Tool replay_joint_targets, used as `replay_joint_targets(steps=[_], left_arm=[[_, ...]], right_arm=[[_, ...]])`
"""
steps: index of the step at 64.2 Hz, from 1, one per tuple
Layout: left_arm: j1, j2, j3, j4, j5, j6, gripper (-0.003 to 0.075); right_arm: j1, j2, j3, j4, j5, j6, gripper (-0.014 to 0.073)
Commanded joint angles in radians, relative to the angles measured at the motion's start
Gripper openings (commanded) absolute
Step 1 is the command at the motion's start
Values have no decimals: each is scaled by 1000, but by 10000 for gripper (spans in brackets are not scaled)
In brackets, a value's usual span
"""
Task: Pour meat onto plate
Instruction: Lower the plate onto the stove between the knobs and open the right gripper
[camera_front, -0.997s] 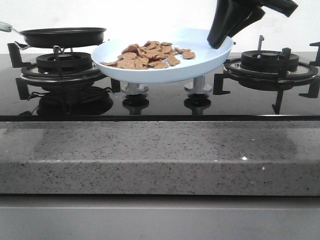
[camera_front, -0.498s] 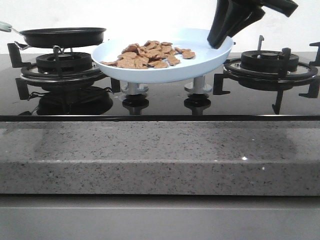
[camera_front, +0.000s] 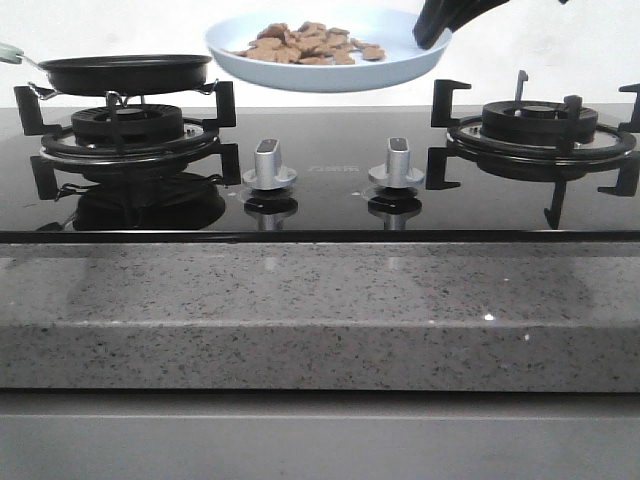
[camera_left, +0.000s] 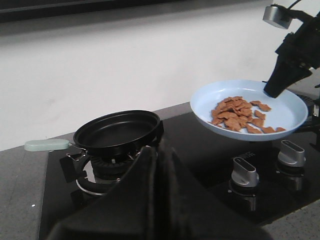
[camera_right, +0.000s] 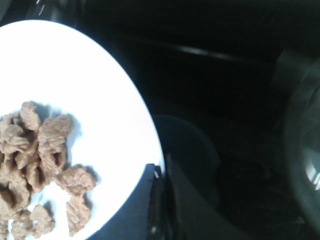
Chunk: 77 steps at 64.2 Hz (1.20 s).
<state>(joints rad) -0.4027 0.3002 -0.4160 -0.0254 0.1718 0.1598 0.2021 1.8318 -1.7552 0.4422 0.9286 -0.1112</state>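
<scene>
A pale blue plate (camera_front: 330, 78) hangs in the air above the middle of the stove, roughly level. A heap of small brown meat (camera_front: 305, 43) chunks lies on it. My right gripper (camera_front: 432, 35) is shut on the plate's right rim; in the right wrist view its fingers (camera_right: 161, 172) pinch the edge of the plate (camera_right: 100, 100) beside the meat (camera_right: 45, 150). The left wrist view shows the plate (camera_left: 285, 107) and meat (camera_left: 240, 114) to the side of the black frying pan (camera_left: 117, 131). My left gripper (camera_left: 159, 150) is shut and empty, short of the pan.
The black frying pan (camera_front: 125, 72), with a pale green handle (camera_left: 46, 145), sits empty on the left burner. Two silver knobs (camera_front: 268, 165) (camera_front: 397, 163) stand below the plate. The right burner grate (camera_front: 540, 125) is bare. A grey stone counter edge (camera_front: 320, 310) runs along the front.
The right gripper has lifted the plate with the meat from just above the knobs to well above the stove. The pan has not moved.
</scene>
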Motion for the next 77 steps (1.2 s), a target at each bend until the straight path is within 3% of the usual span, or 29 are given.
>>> replay_joint_targets(steps=[1, 25, 32, 43, 49, 63, 77], left_arm=[[-8, 8, -27, -1, -94, -9, -20], [-8, 8, -27, -1, -94, -9, -20], [-8, 8, -27, -1, -94, -9, -20], [-8, 8, -25, -1, -94, -9, -20], [-8, 8, -24, -1, -92, -9, -20], [-8, 8, -23, -1, -92, -9, -20], [-8, 8, -23, -1, -92, -9, -20]], right_arm=[[-24, 23, -105, 45, -44, 1, -62], [-51, 156, -157, 43, -34, 3, -48], [-51, 160, -157, 42, -15, 3, 14], [-53, 160, -158, 40, -13, 3, 180], [-54, 160, -164, 38, -10, 3, 204], [-83, 160, -299, 28, 108, 3, 189], [-91, 160, -400, 26, 241, 3, -47]])
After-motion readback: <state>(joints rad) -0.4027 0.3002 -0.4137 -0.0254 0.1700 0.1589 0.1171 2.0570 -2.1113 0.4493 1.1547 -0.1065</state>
